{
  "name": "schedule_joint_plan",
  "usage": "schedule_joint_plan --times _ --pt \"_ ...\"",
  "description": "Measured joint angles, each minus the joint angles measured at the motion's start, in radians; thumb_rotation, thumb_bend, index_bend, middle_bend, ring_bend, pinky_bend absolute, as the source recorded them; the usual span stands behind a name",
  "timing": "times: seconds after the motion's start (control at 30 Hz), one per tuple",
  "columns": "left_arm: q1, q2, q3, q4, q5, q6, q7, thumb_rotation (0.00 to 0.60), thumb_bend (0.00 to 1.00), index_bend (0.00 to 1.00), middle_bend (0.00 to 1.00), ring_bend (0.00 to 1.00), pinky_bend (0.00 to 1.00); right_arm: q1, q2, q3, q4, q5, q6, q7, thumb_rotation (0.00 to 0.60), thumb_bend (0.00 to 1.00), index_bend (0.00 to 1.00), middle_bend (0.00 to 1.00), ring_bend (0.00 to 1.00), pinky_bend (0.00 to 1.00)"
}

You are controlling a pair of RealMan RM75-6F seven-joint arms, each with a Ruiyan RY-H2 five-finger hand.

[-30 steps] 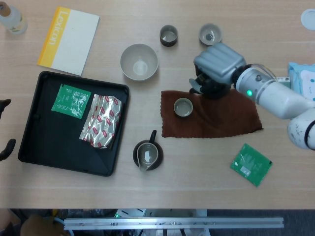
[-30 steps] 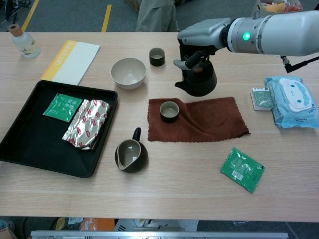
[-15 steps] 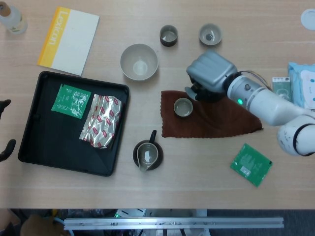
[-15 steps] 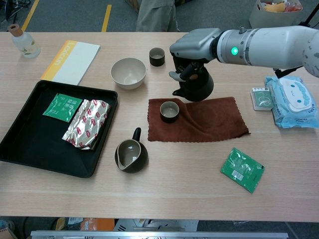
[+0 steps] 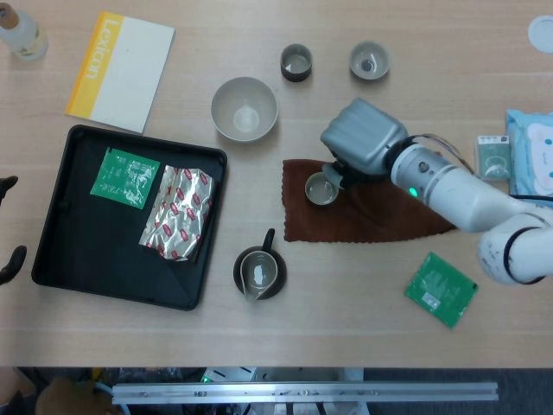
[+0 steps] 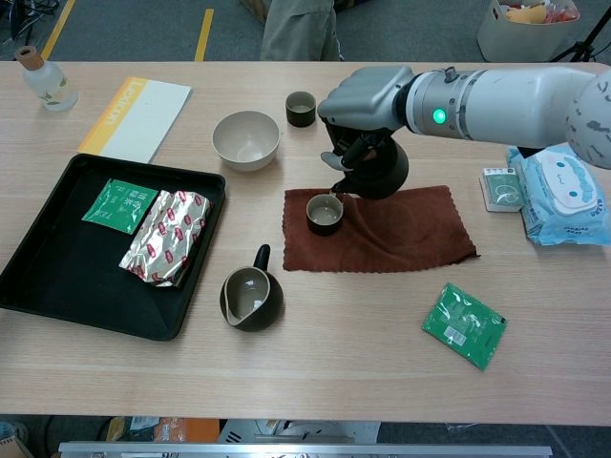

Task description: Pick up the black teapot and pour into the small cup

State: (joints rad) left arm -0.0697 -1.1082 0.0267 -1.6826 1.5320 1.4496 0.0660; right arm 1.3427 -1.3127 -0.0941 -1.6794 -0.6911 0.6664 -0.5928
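Head view: right hand with grey casing closed around round black teapot, mostly hidden under hand, only dark edges showing. Small dark-glazed ceramic cup on rust-brown cloth mat, just beside and partly under teapot's near side. Spout not readable from here; contact with cup rim impossible to tell. Left hand at far left edge, only dark fingertips showing, apart, nothing between them, well away from action beside black plastic tray. Elsewhere: dark pitcher with handle near front, pale ceramic bowl behind. Chest view: right hand gripping black teapot from above, fingers wrapped over top and handle area, pot held off cloth mat and tipped toward robot's left. Spout end right at rim of small cup, seemingly just above or touching; no stream of liquid visible, too small to say. Cup upright on left part of mat. Left hand not seen here. Judged step: pick-up done, pour in hand, either starting or about to start. Next move likely calls for more tilt at wrist, spout kept over cup mouth, slow rotation to avoid overshoot onto cloth, firm grip so pot does not slip; then levelling and setting down clear of cup.
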Motion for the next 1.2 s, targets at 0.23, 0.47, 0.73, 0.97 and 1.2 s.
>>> schedule_joint_plan --times 0.23,0.47,0.73,0.97,1.2 --pt "0.005 -0.004 0.002 0.007 0.001 0.005 -0.006 0.6 0.29 0.11 0.19 0.16 0.17 0.025 -0.009 -0.014 -0.011 0.031 0.013 -0.044 0.415 0.7 0.93 0.89 0.93 0.41" --pt "0.008 -0.007 0.002 0.015 0.001 0.007 -0.013 0.6 0.29 0.11 0.18 0.16 0.17 0.042 -0.015 -0.027 -0.019 0.063 0.028 -0.07 0.415 0.7 0.93 0.89 0.93 0.41" --pt "0.008 -0.01 0.002 0.022 0.002 0.006 -0.017 0.6 0.29 0.11 0.18 0.16 0.17 0.055 -0.02 -0.037 -0.021 0.083 0.039 -0.09 0.415 0.7 0.93 0.89 0.93 0.41" --pt "0.008 -0.012 0.001 0.025 0.002 0.006 -0.019 0.6 0.29 0.11 0.18 0.16 0.17 0.061 -0.021 -0.041 -0.023 0.098 0.045 -0.098 0.415 0.7 0.93 0.89 0.93 0.41" --pt "0.009 -0.013 0.002 0.028 0.002 0.006 -0.02 0.6 0.29 0.11 0.18 0.16 0.17 0.061 -0.026 -0.041 -0.023 0.105 0.054 -0.098 0.415 0.7 0.93 0.89 0.93 0.41"
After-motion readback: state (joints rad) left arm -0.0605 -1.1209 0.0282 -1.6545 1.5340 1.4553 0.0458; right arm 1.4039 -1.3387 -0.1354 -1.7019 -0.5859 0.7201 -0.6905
